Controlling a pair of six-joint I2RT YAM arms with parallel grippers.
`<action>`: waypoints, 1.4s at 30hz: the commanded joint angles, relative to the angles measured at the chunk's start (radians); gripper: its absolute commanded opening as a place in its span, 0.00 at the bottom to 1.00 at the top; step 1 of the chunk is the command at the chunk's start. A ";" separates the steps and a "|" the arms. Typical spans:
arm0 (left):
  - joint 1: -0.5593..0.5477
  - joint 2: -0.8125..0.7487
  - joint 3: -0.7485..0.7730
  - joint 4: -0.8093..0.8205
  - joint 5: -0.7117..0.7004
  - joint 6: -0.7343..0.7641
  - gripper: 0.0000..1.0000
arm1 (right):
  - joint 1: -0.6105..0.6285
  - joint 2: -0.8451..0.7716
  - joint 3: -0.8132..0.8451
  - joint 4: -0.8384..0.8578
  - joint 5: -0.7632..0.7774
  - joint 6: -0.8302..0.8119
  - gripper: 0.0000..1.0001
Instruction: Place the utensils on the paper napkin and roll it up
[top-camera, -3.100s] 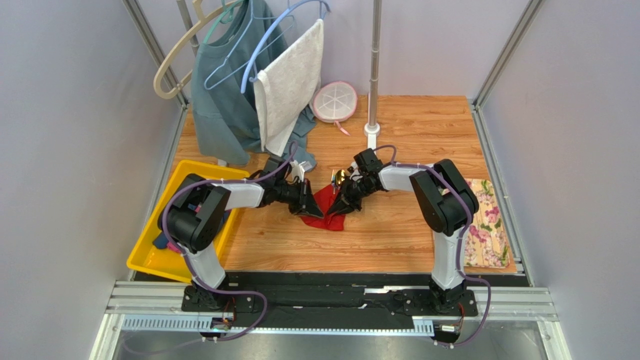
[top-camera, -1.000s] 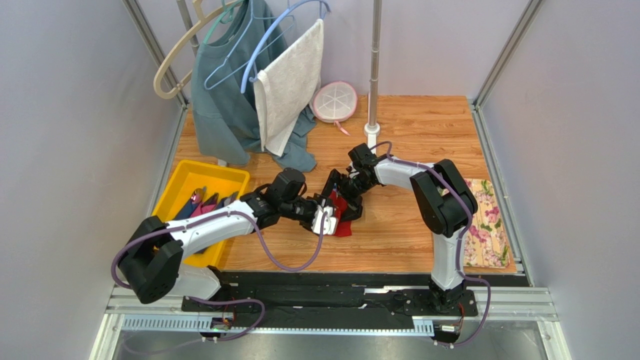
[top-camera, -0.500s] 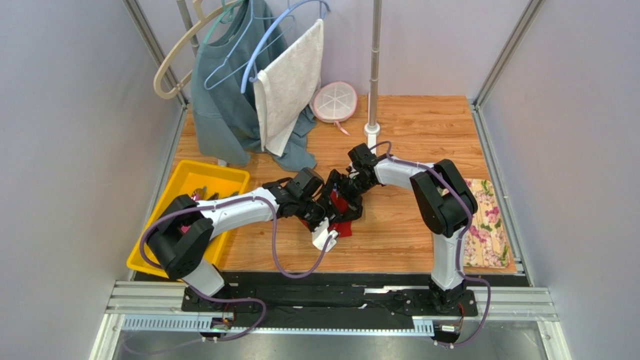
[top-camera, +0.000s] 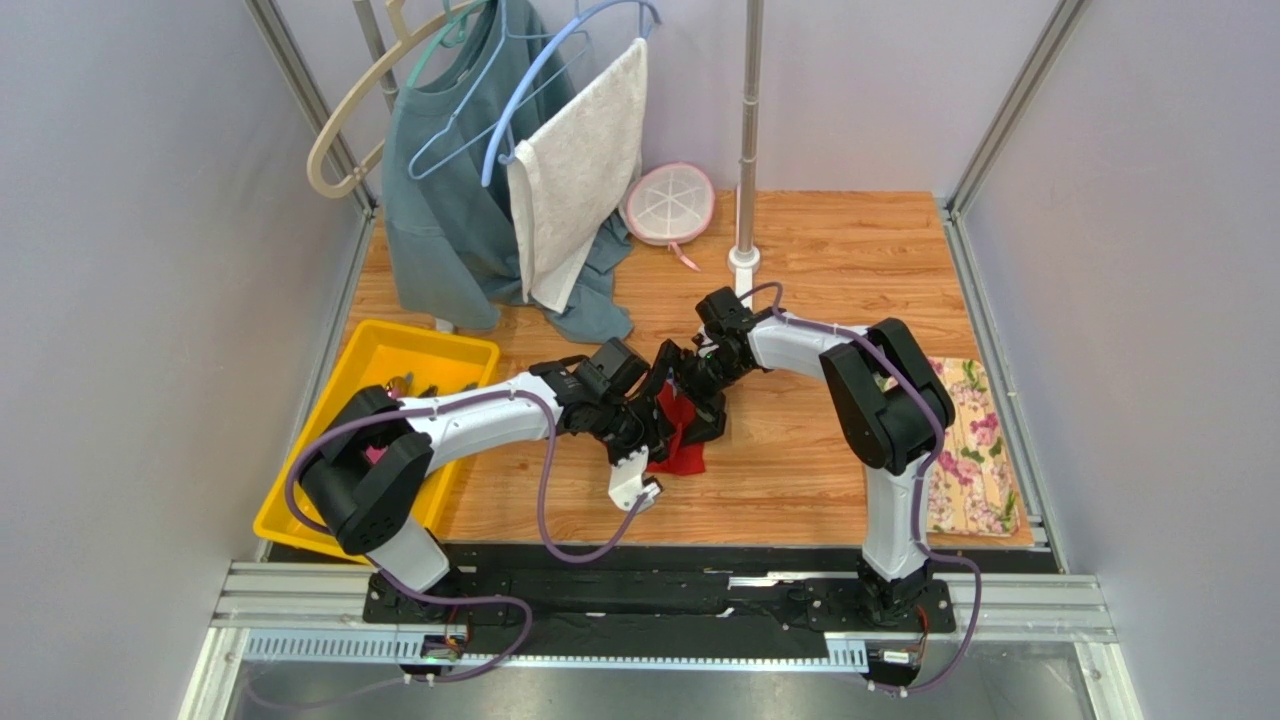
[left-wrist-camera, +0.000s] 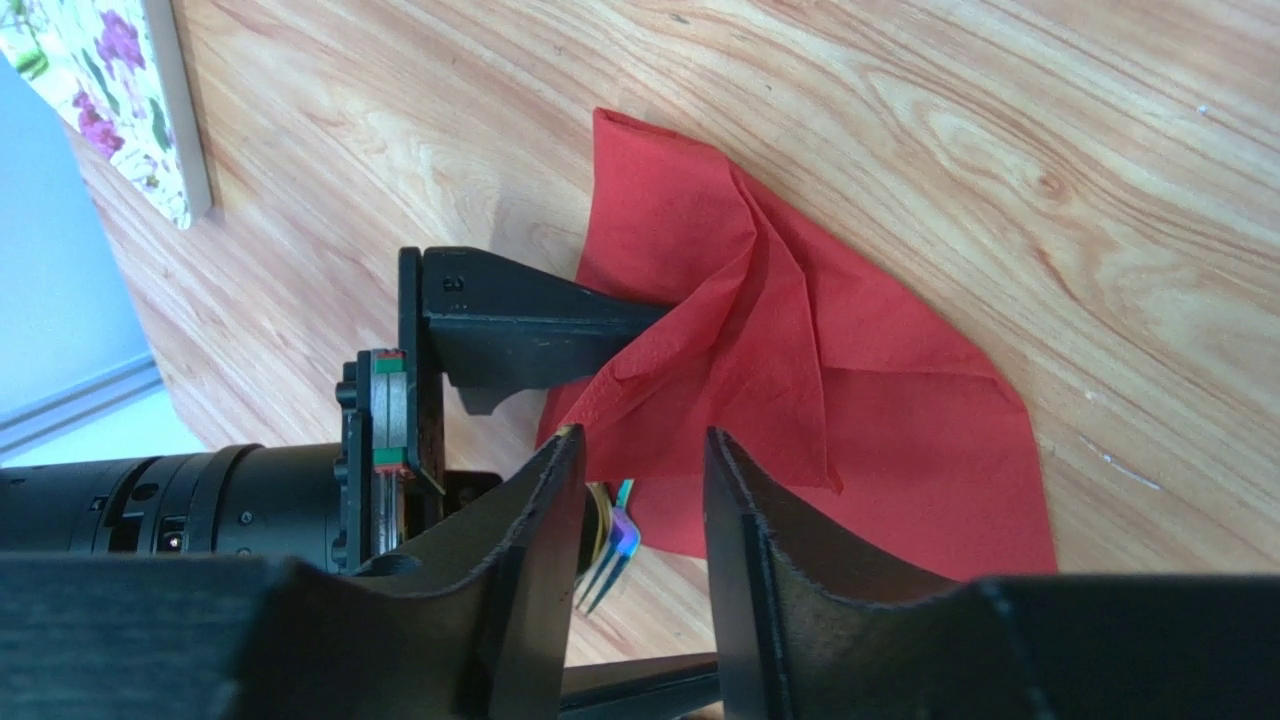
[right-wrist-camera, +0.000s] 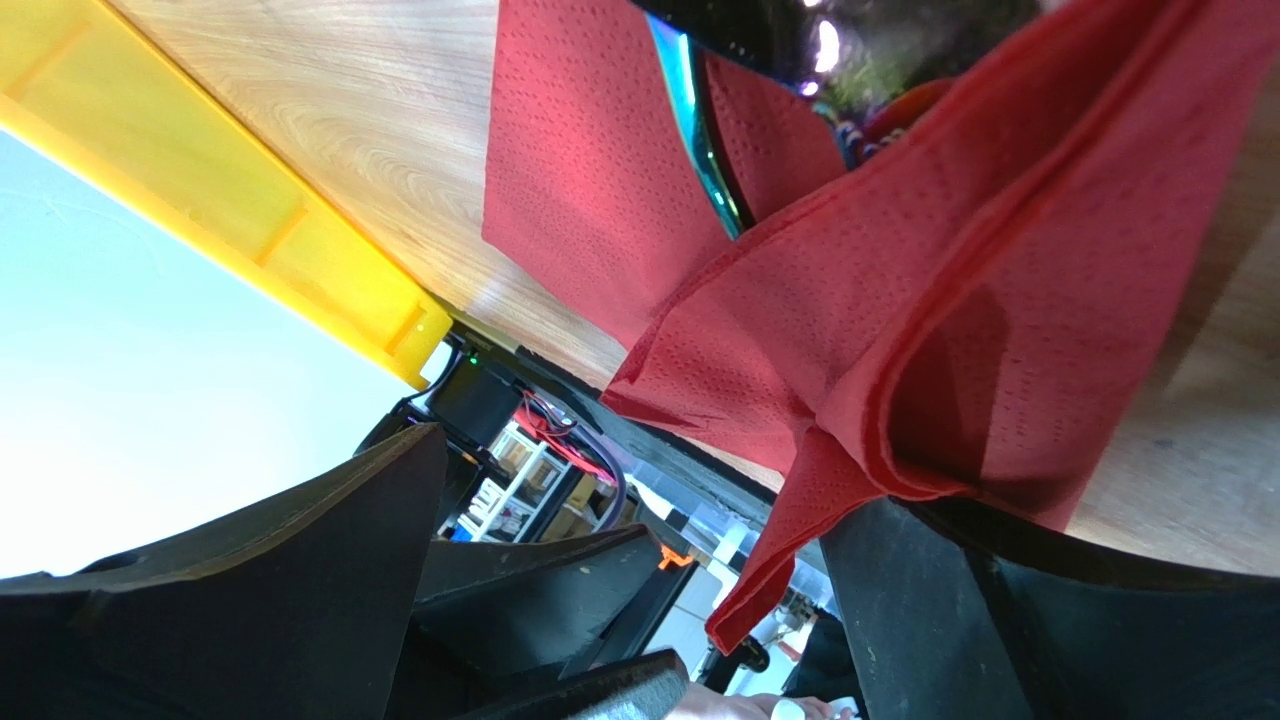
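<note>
Fingers on left narrowly apart over paper napkin, right fingers wide, touching fold

The left arm and right arm bend inward, wrists low, with tips almost meeting. The left gripper is partly parted; the right gripper is spread wide.

Here's the thin bright red paper napkin, rumpled on the wooden tabletop: far corner flat, its middle pulled up into sharp ridged folds, one edge lifted. Peeking from under that edge, the shiny rainbow-coloured metal utensils, fork tines poking out, a glossy rounded head buried in the folds
</note>
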 joint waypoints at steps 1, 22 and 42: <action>-0.005 0.008 0.036 -0.025 -0.008 0.199 0.42 | 0.008 0.028 0.005 -0.052 0.078 -0.035 1.00; 0.013 -0.089 0.144 -0.303 0.104 0.359 0.30 | 0.008 0.037 0.005 -0.046 0.066 -0.041 1.00; 0.039 -0.261 -0.036 -0.185 0.241 -0.112 0.45 | 0.008 -0.027 0.033 -0.086 0.057 -0.087 1.00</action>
